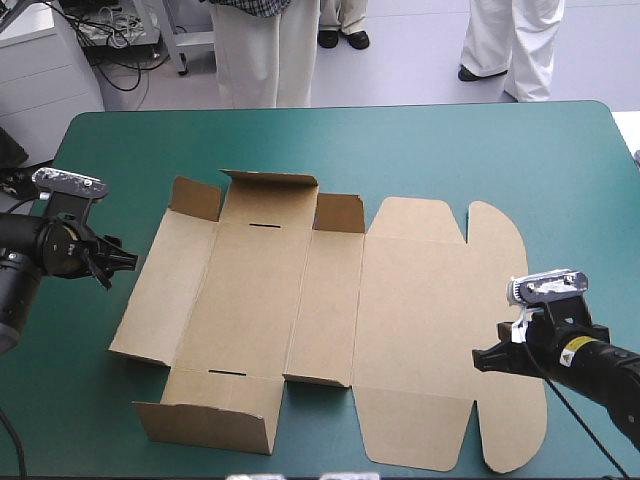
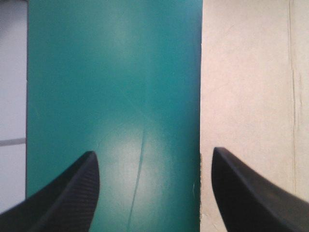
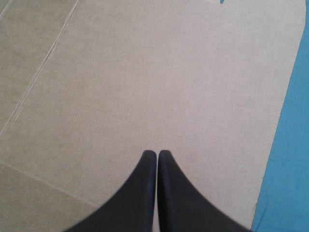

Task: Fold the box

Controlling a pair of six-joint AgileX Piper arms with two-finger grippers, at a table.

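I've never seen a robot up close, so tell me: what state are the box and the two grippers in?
Box: unfolded and mostly flat; the flaps along the far and near edges of its left part stand up.
Left gripper: open, empty, at the box's left edge.
Right gripper: shut, empty, over the flat right end of the box.

Bare teal-green cover (image 1: pixel 450 150) around box (image 1: pixel 400 330)

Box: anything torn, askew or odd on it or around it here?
Nothing stands out. The box lies flat on the teal-green cover, no tears visible; only flaps on its left half stand up along their creases. The left gripper is open at its left edge, the right gripper shut over its right half.
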